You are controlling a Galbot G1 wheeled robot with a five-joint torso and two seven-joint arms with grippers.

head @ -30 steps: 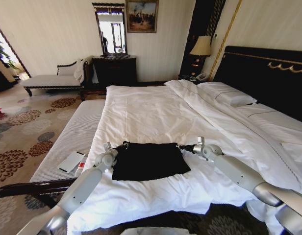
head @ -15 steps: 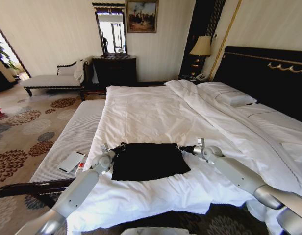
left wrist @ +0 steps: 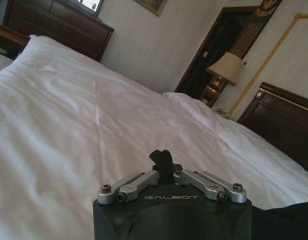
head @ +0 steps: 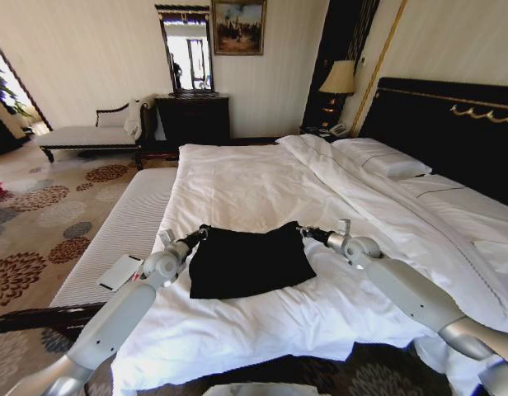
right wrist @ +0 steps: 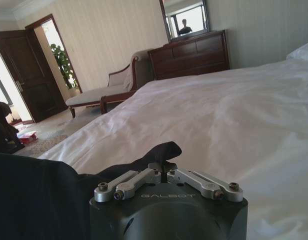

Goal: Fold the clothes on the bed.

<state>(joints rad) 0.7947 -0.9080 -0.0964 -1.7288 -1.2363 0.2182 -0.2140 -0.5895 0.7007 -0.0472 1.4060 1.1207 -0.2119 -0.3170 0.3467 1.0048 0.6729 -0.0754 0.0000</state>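
Note:
The clothes (head: pixel 246 262), a black T-shirt, lie partly folded on the white duvet of the bed (head: pixel 246 186) near its foot. My left gripper (head: pixel 201 234) is shut on the shirt's far left corner, and my right gripper (head: pixel 302 232) is shut on its far right corner. Both corners are lifted a little off the duvet. In the left wrist view the left gripper (left wrist: pixel 161 161) pinches a tuft of black fabric, with more of the clothes (left wrist: pixel 289 220) at the edge. Seen from the right wrist, the right gripper (right wrist: pixel 166 159) holds a black fold, and the clothes (right wrist: pixel 34 195) spread beside it.
A striped bench (head: pixel 126 227) runs along the bed's left side with a white flat item (head: pixel 120 271) on it. Pillows (head: pixel 386 161) and the dark headboard (head: pixel 452 124) stand at right. A dresser (head: pixel 192 117), a chaise (head: pixel 85 136) and a lamp (head: pixel 338 78) stand beyond the bed.
Both grippers have moved upward, carrying the shirt's far corners. The far edge has risen and the shirt now looks stretched longer.

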